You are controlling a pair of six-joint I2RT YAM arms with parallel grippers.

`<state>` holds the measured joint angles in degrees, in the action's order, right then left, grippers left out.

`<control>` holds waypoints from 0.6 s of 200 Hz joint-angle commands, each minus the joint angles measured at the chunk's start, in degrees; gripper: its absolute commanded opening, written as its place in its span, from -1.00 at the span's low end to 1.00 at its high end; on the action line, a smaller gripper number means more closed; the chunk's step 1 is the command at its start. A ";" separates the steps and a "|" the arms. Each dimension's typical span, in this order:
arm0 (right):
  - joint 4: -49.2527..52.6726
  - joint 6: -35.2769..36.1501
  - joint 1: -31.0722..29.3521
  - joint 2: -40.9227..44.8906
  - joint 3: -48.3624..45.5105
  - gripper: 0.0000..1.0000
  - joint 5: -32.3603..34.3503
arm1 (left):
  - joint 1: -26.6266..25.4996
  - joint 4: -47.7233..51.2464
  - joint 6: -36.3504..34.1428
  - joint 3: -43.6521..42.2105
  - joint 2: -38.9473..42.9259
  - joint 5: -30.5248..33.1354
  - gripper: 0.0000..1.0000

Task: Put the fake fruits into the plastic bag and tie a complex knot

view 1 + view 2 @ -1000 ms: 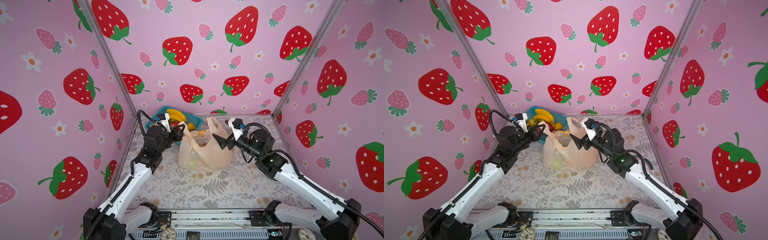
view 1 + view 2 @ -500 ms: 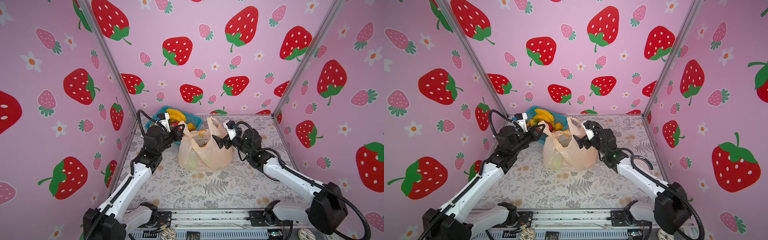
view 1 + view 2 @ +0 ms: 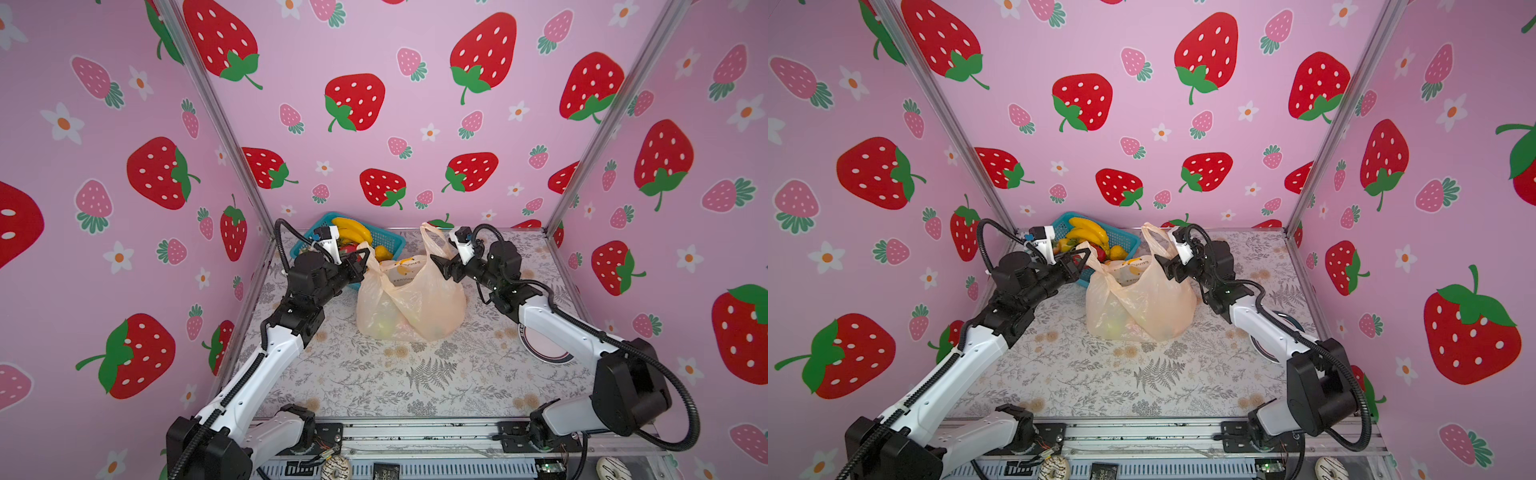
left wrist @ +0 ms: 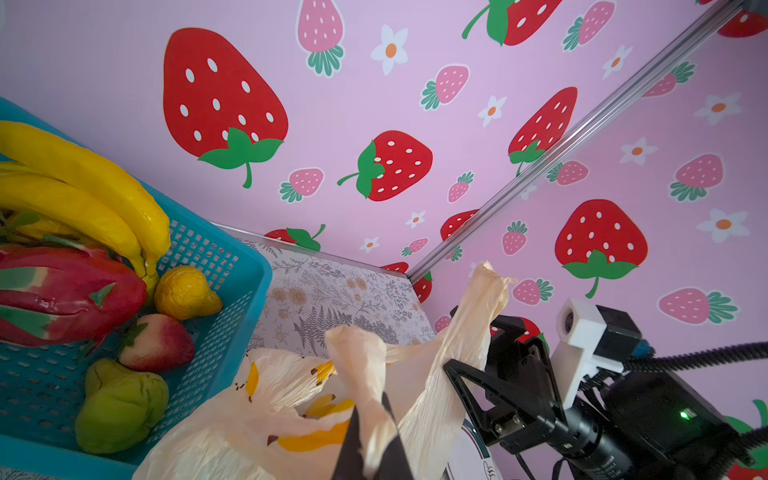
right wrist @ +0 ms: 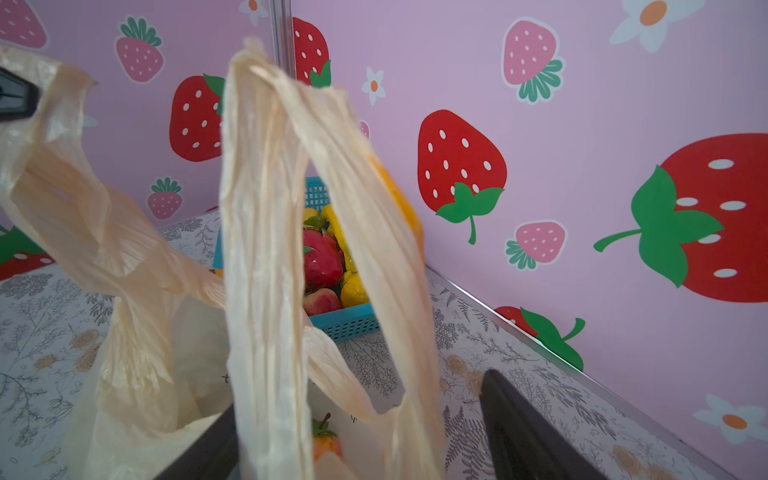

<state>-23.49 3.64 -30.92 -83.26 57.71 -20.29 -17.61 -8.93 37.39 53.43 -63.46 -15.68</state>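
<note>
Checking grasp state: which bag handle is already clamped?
The handle by the basket, pinched in the shut left gripper. The other handle stands free, upright between the right gripper's open jaws.

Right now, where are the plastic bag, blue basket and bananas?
plastic bag (image 3: 415,299): in a top view, bulging side.
blue basket (image 3: 388,240): in a top view, mesh wall.
bananas (image 4: 91,170): left wrist view, upper banana.

Blue basket of fruit, with a plastic bag just beside it.
The basket (image 4: 239,266) holds bananas (image 4: 83,187), a dragon fruit (image 4: 62,291), a yellow pear (image 4: 183,293), a strawberry (image 4: 160,343) and a green pear (image 4: 118,409). The plastic bag (image 4: 249,415) touches the basket wall. The left gripper (image 4: 371,432) is clamped on one handle (image 4: 357,365). On the bag's far side from the basket, the right gripper (image 4: 478,345) has its jaws apart at the second handle (image 4: 469,316).
</note>
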 commanded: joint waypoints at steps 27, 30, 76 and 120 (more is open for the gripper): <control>-3.63 0.65 0.95 0.20 -0.42 -0.29 -11.68 | 0.38 -0.36 -2.22 2.41 1.54 -0.05 -1.00; -3.67 0.85 0.95 0.36 -0.61 -0.32 -12.16 | 0.38 -0.26 -2.49 2.35 1.54 0.14 -0.96; -3.44 2.25 1.17 2.73 -3.26 -0.79 -18.30 | 0.59 7.84 -9.83 6.38 2.05 3.57 0.10; -1.51 0.91 1.25 3.80 -3.72 -0.80 -15.97 | 0.41 11.32 -14.90 6.36 9.69 7.44 0.38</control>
<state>-25.58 4.38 -30.17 -81.52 54.13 -35.59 -17.28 0.84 26.87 57.98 -59.27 -11.31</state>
